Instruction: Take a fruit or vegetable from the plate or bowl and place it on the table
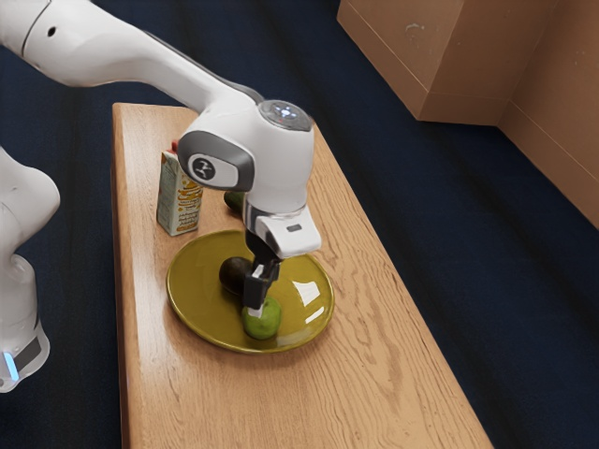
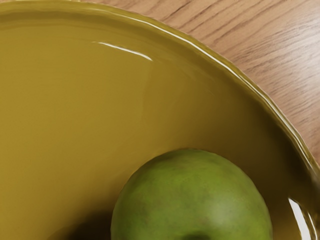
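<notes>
The black gripper points down over the olive-yellow plate, its lower end at the top of a round green fruit. From this angle I cannot tell whether it holds the fruit. Beside it on the plate lies a dark, avocado-like fruit, partly hidden by the gripper. In the wrist view the green fruit appears large, close under the hand, with a dark hollow low on its surface. It sits inside the curved rim of the plate.
A drink carton stands on the wooden table behind the plate. A dark green item is partly hidden behind the arm. Another white robot arm stands off the table at the exterior view's left.
</notes>
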